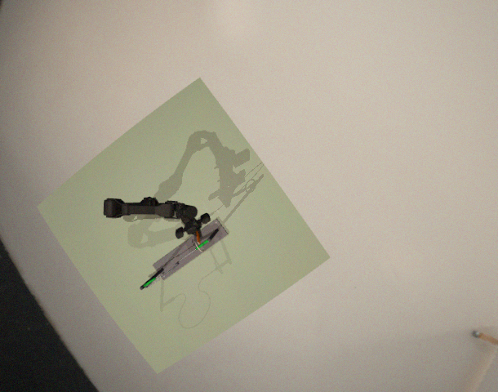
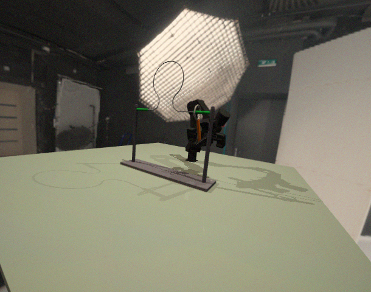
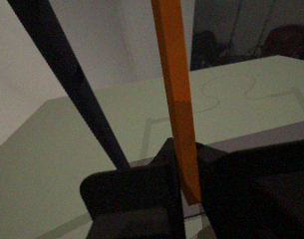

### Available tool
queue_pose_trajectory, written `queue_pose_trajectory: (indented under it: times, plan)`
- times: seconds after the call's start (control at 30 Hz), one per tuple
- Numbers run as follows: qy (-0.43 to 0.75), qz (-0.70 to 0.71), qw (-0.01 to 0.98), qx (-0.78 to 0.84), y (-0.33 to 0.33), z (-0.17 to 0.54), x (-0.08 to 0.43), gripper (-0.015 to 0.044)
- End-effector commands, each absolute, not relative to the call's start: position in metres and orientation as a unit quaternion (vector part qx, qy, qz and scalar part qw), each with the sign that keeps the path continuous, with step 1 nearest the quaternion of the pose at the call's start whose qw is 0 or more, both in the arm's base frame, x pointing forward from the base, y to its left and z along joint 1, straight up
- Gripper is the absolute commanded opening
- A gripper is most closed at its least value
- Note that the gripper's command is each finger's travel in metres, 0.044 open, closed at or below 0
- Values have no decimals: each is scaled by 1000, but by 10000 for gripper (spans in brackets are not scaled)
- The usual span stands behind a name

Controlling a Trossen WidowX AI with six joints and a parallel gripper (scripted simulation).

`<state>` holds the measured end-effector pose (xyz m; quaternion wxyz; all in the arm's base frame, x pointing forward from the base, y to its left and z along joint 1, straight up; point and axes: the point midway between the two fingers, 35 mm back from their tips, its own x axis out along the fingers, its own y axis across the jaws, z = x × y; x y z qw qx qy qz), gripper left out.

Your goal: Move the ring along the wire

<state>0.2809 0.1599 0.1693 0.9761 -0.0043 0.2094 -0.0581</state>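
The ring (image 1: 198,242) (image 2: 195,108) is around the wire at the inner end of the green part (image 2: 204,112) (image 1: 204,243) beside the right post (image 2: 208,147) of the exterior view. Whether it touches the wire I cannot tell. Its orange handle (image 1: 197,236) (image 2: 198,128) (image 3: 176,90) hangs down from it, slightly tilted. My gripper (image 3: 174,141) is shut on the handle's lower part, behind the wire in the exterior view. The thin grey wire (image 2: 170,61) rises in a loop towards the other green part (image 2: 143,109) (image 1: 148,282) at the left post (image 2: 134,135).
Both posts stand on a narrow grey base (image 1: 180,258) (image 2: 166,173) on the green table top (image 1: 241,261) (image 2: 179,238). The right post also slants close past my fingers at the left of the wrist view (image 3: 67,80). The arm reaches in from the base's far side in the exterior view.
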Motion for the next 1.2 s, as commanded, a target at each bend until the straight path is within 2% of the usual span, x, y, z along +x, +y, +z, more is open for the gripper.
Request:
queue_pose_trajectory:
  times: [0.0,0.87,1.17]
  plan:
    - [209,-61,976,-4,160,164,281,-150]
    - [209,-61,976,-4,161,152,281,-150]
    - [210,-59,976,-6,161,152,281,86]
